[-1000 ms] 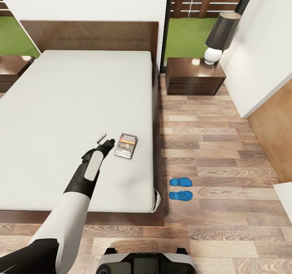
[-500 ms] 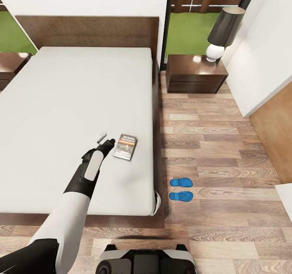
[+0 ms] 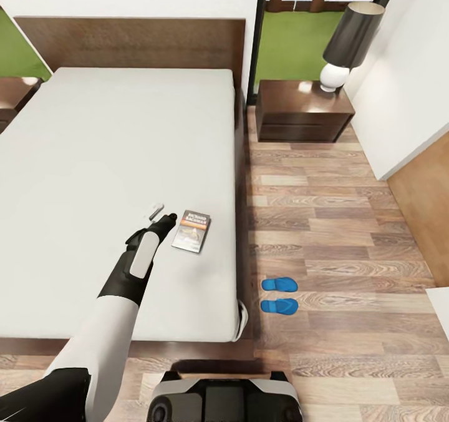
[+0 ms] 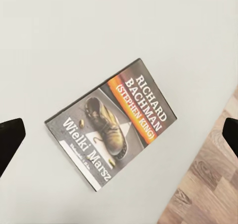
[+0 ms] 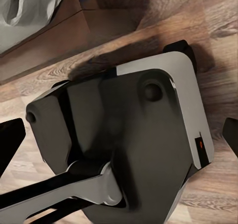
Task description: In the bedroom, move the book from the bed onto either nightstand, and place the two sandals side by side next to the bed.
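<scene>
The left gripper [image 3: 159, 215] hangs over the bed [image 3: 118, 160] with its jaws spread wide and nothing between them; in the left wrist view the two dark fingertips [image 4: 10, 139] sit at opposite edges with the book [image 4: 113, 122] lying between them on the mattress below. The book [image 3: 191, 231] lies flat, cover up, on the bed near its right-hand edge, just beside the gripper. The right gripper [image 5: 119, 139] is spread too, empty, its dark fingertips [image 5: 11, 139] at the edges of the right wrist view over the robot's base [image 5: 134, 149], which stands on the wood floor [image 3: 330, 222] at the foot of the bed. The two blue sandals [image 3: 279, 294] lie side by side on the floor just beside the bed's right side, near its foot. A nightstand [image 3: 304, 118] stands beside the head of the bed on that same side, carrying a lamp [image 3: 348, 45]; another nightstand [image 3: 14, 94] is at the bed's opposite side.
</scene>
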